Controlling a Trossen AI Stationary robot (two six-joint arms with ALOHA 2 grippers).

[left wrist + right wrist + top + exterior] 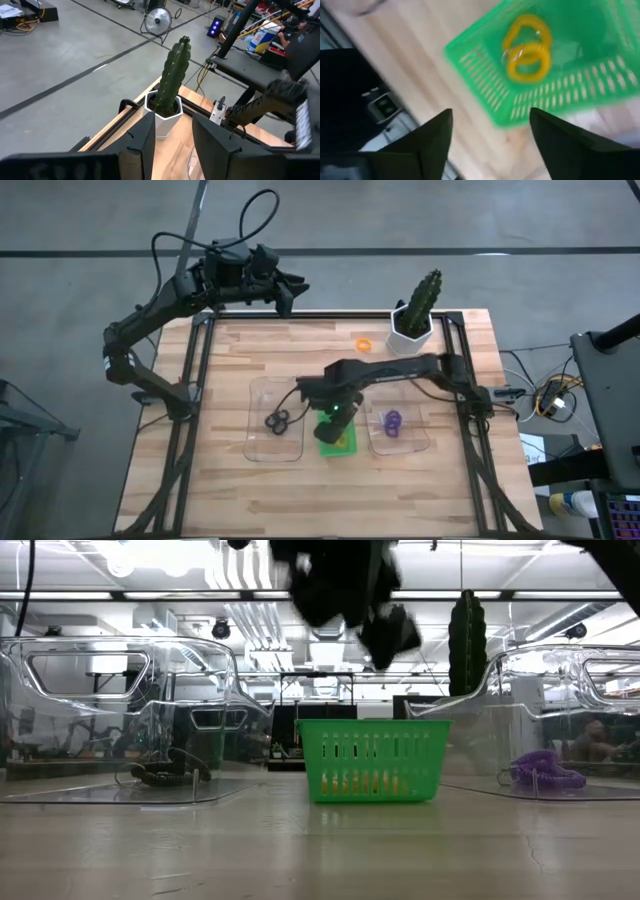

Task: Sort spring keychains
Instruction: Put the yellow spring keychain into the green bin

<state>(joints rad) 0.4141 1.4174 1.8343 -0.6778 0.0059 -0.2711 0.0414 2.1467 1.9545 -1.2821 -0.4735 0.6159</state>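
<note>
Spread dark fingers [432, 140] of the right gripper [335, 412] hang empty over the green basket [337, 442] at table centre, where the right wrist view alone shows two yellow rings [526, 47] inside; the low view gives only yellow glints through the slats. At 9 o'clock from the basket black rings [277, 421] lie in a clear tray [256, 442], at 3 o'clock purple rings [392, 421] in another tray [418, 442], and at 1 o'clock one orange ring [364, 343] lies loose on the wooden table [300, 490] beside the potted cactus [415, 315]. Far at 11 o'clock the left gripper [295, 287] waits off the table's edge, fingers [145, 137] parted, its camera seeing the cactus, grey floor and a fan [158, 20].
</note>
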